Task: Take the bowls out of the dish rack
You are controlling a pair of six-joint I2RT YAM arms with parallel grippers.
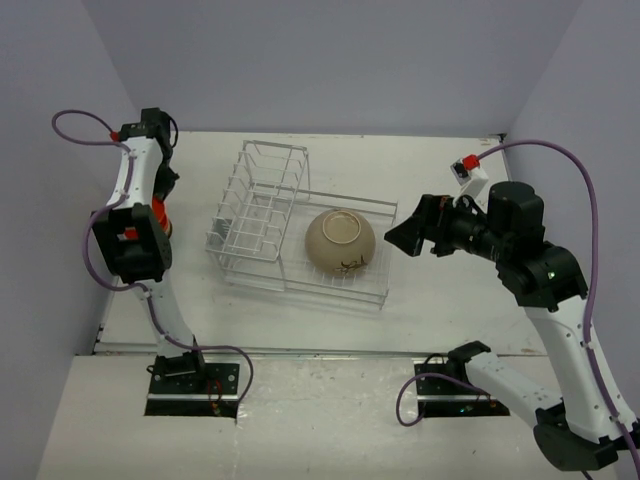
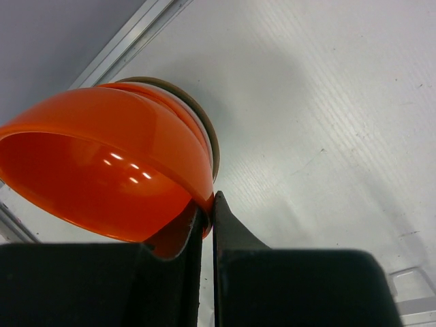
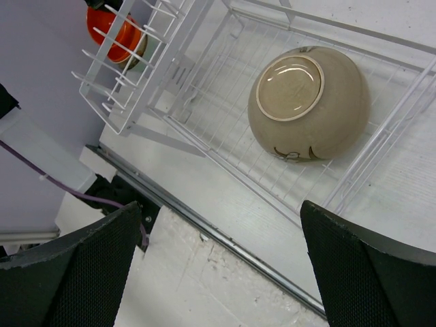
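The white wire dish rack (image 1: 262,175) stands mid-table. A larger tan bowl (image 1: 340,242) with dark markings lies upside down in its lower basket, and it also shows in the right wrist view (image 3: 310,105). My left gripper (image 2: 210,204) is shut on the rim of an orange bowl (image 2: 102,177), at a stack whose beige rim (image 2: 208,133) shows behind it. That stack (image 1: 160,218) is left of the rack by the table's left edge. My right gripper (image 1: 408,237) is open and empty, right of the rack and above the table (image 3: 221,266).
The metal rail (image 3: 231,238) of the table's near edge runs under my right gripper. The purple side wall (image 1: 40,200) is close behind the left arm. The rack's upright section (image 3: 178,68) holds no bowls in view.
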